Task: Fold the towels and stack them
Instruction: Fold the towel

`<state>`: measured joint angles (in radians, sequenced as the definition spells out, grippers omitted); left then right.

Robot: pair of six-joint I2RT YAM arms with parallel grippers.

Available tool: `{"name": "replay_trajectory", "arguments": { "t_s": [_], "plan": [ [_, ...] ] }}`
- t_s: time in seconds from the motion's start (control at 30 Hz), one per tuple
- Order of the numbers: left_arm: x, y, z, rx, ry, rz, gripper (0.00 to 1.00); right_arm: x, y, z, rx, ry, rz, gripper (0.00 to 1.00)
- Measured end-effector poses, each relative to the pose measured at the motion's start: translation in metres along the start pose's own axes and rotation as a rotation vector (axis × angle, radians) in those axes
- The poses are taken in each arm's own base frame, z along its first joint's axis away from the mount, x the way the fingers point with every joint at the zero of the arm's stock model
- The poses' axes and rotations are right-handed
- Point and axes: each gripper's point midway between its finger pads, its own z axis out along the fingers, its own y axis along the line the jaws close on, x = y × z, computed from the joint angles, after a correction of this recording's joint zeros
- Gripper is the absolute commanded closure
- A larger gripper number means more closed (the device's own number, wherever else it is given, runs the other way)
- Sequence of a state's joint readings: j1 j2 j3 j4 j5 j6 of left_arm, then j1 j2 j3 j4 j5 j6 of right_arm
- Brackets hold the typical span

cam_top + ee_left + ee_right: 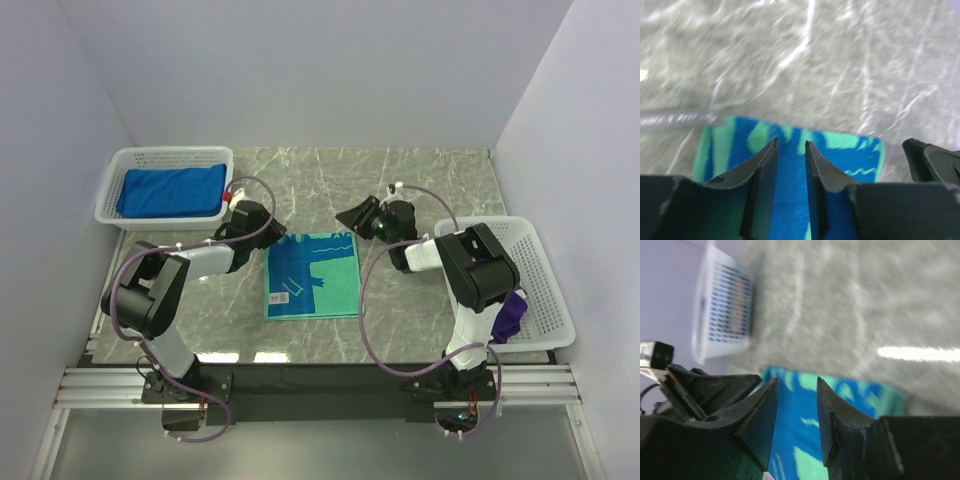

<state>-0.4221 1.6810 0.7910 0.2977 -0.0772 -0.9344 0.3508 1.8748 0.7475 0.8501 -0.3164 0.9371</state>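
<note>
While the purple towel sits in the right basket up front, the teal-and-blue towel lies folded flat mid-worktop. The left hand and right hand sit by its far corners, both slightly spread, pinching nothing. Farther back, the blue towel fills the left basket.

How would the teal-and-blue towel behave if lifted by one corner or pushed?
The teal-and-blue towel lies flat against the marble table, so it is probably floppy and would drape from a pinched corner. Pushed, it would likely bunch rather than slide whole. It looks thin, so probably light.
</note>
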Motion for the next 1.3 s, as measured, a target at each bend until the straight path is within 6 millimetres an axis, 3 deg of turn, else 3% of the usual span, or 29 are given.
{"name": "replay_trajectory", "arguments": {
  "t_s": [0.1, 0.17, 0.43, 0.6, 0.8, 0.9, 1.1, 1.2, 1.3],
  "plan": [
    [-0.012, -0.013, 0.002, 0.02, -0.028, 0.003, 0.7, -0.015, 0.02, 0.011, -0.053, -0.019, -0.012, 0.57],
    [-0.015, -0.014, 0.005, 0.017, -0.039, 0.002, 0.7, -0.017, 0.022, 0.016, -0.065, -0.024, -0.008, 0.57],
    [0.001, 0.021, 0.033, -0.077, -0.001, -0.007, 0.71, 0.013, -0.031, 0.025, 0.059, 0.045, 0.046, 0.57],
    [-0.005, 0.024, 0.034, -0.091, -0.02, -0.006, 0.68, 0.016, -0.04, 0.021, 0.084, 0.045, 0.047, 0.57],
    [-0.011, 0.028, 0.027, -0.116, -0.025, 0.022, 0.57, 0.001, -0.045, 0.01, 0.132, 0.021, 0.0, 0.57],
    [-0.019, 0.025, 0.017, -0.131, -0.03, 0.047, 0.56, -0.006, -0.036, 0.0, 0.153, 0.025, -0.058, 0.57],
    [-0.035, -0.013, -0.021, -0.068, -0.071, 0.079, 0.55, -0.012, 0.007, -0.014, 0.151, 0.067, -0.23, 0.62],
    [-0.03, -0.026, -0.037, -0.053, -0.066, 0.099, 0.57, 0.0, 0.024, -0.015, 0.176, 0.121, -0.341, 0.63],
    [-0.012, -0.024, -0.045, -0.09, -0.032, 0.138, 0.57, 0.026, 0.031, -0.016, 0.236, 0.207, -0.453, 0.63]
  ]
}}
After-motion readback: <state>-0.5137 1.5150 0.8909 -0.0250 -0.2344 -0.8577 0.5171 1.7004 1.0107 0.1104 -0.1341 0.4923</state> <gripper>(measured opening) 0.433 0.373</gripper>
